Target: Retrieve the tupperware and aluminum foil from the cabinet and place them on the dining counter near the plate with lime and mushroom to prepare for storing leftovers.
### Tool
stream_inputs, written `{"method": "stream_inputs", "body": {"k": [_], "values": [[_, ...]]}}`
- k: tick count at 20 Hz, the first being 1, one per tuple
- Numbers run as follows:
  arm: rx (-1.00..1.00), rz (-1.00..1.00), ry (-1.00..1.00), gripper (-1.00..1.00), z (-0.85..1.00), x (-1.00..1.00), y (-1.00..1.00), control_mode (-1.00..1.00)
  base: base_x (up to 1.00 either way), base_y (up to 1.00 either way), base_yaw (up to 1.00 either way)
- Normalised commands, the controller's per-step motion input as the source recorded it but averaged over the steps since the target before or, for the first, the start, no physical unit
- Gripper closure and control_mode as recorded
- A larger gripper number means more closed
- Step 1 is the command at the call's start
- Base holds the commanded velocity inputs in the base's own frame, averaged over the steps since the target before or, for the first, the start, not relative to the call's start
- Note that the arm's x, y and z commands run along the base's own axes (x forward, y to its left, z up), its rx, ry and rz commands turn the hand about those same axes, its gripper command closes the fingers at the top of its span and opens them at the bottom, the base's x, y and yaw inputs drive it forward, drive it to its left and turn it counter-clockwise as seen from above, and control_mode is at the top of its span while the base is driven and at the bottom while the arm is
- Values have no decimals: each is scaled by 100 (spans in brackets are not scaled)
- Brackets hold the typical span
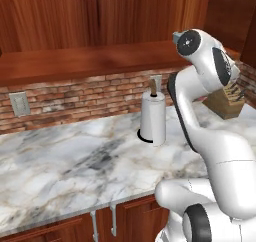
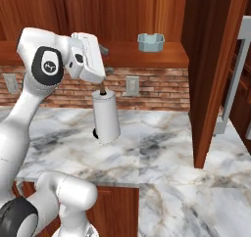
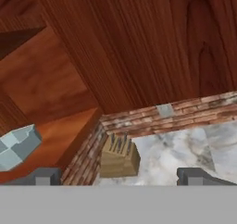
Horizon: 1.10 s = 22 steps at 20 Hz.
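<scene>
risk: gripper [image 3: 118,176], jaws wide and empty, may strike the shelf edge reaching the tupperware [image 3: 17,145] at nine o'clock.

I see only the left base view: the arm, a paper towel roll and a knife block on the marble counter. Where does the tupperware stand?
Observer: In the right base view the tupperware, a pale blue-grey container, stands on the wooden shelf above the brick wall, up and to the right of the paper towel roll.
Operator: Is the claw holding something?
Observer: No. In the hand view the claw is open, its tips wide apart with nothing between them.
Operator: Does it point at the container?
Observer: Not quite. In the hand view the tupperware sits at the left edge, and the knife block is near the centre.
</scene>
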Motion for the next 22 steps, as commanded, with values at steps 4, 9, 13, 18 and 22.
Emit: {"method": "stream_inputs", "body": {"k": [4, 9, 13, 18, 22], "values": [[2, 1, 11, -100, 47, 41, -11, -100, 0, 0, 0], [17, 0, 11, -100, 7, 42, -37, -100, 0, 0, 0], [6, 0, 8, -100, -2, 27, -32, -100, 0, 0, 0], [0, 0, 1, -100, -18, 29, -14, -100, 0, 0, 0], [-2, 1, -1, -100, -39, 26, -16, -100, 0, 0, 0]]}}
